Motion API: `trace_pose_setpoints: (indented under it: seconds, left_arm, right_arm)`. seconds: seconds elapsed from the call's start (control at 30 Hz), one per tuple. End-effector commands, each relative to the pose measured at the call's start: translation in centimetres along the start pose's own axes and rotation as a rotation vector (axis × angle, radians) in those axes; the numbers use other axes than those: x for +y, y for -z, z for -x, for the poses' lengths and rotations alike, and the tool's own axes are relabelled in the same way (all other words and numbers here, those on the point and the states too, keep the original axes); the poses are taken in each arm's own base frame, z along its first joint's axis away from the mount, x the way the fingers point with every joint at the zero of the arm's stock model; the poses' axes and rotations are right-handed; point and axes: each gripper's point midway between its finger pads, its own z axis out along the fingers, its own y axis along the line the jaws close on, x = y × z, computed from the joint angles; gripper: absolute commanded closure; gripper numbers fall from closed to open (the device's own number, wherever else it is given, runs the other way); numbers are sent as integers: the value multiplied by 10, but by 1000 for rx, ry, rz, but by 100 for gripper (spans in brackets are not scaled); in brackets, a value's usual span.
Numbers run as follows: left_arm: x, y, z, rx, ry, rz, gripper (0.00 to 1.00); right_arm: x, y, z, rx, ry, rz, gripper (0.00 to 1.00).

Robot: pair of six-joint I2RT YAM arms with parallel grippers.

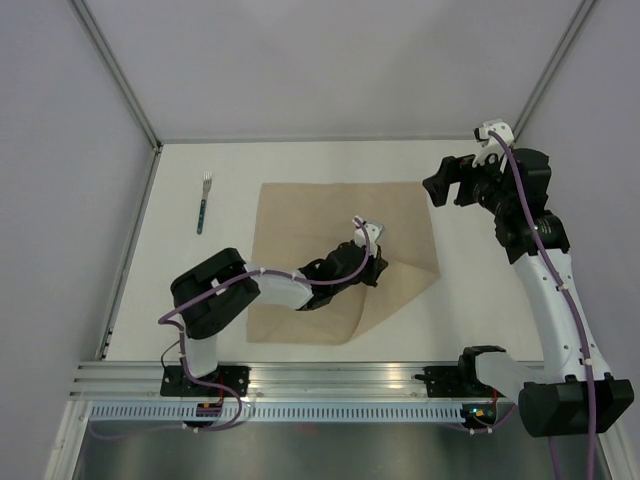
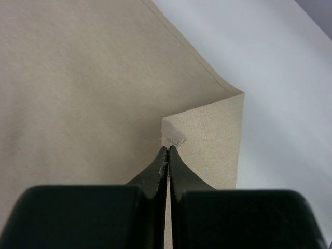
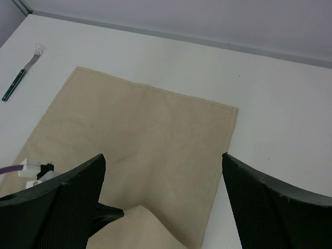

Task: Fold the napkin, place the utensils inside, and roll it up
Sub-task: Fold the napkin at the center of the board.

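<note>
Top external | left pincer low, clamping napkin corner | right pincer raised, agape

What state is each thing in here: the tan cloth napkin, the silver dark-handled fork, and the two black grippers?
Tan-beige cloth napkin: mostly flat on the table, near right corner turned over.
Silver metal fork with dark handle: lying flat, left of the napkin, apart, untouched.
Left gripper: shut on the napkin's turned corner.
Right gripper: open, holding nothing, raised off the cloth.
</note>
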Motion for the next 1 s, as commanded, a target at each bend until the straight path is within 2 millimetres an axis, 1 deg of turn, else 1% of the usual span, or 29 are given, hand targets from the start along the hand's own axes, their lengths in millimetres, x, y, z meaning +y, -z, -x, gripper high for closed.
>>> trace_pose_setpoints:
  seconds: [0.0,0.07,0.1,0.17,0.2,0.27,0.3,0.37,0.4,0.47,0.5,0.57,0.6,0.67,0.7,0.77,0.8,0.83,0.87,0.97]
  left_arm:
    - [10,6,42,-96,75,-14,98]
    - [20,7,48,-100,83,-3,98]
    - [33,7,53,-107,94,17,98]
    - [45,10,59,-112,105,29,98]
    - [57,11,63,-121,115,49,98]
    - [69,15,70,-130,125,61,98]
    - [83,17,75,-139,136,85,98]
    - [95,20,79,-141,149,98,98]
    - [110,22,84,-151,158,122,98]
    - [123,25,88,-157,171,136,98]
    - [138,28,93,-165,180,161,98]
    - [152,31,98,-175,191,181,98]
    - [167,34,102,-187,206,209,98]
    - [176,35,107,-189,216,205,98]
    - [187,38,109,-194,223,225,98]
    - [199,40,113,-195,231,239,98]
    - [211,43,115,-201,241,259,98]
    - [215,43,117,-200,246,259,98]
    - [224,46,121,-208,255,273,98]
    - [235,50,124,-212,266,290,98]
  right_arm:
    - [1,-2,10,-18,5,7,2]
    - [1,-4,10,-15,4,10,2]
    - [0,-6,9,-11,4,11,2]
    - [-2,-10,7,-4,3,11,2]
    - [-1,-11,7,-3,3,14,2]
    - [-2,-15,7,2,1,17,2]
    - [-2,-17,8,1,0,21,2]
    - [-2,-20,7,9,-4,28,2]
    - [-2,-22,8,9,-7,32,2]
    - [-2,-25,9,13,-9,36,2]
    - [-2,-26,10,12,-8,38,2]
    - [-3,-28,9,16,-7,39,2]
    - [-2,-29,9,18,-6,42,2]
    - [-4,-31,9,21,-4,42,2]
    - [-4,-32,9,23,-4,42,2]
    - [-4,-35,7,31,-5,48,2]
    - [-4,-35,6,32,-4,49,2]
    - [-4,-36,5,35,-5,54,2]
    - [-5,-38,3,41,-8,54,2]
    - [-4,-41,1,47,-10,61,2]
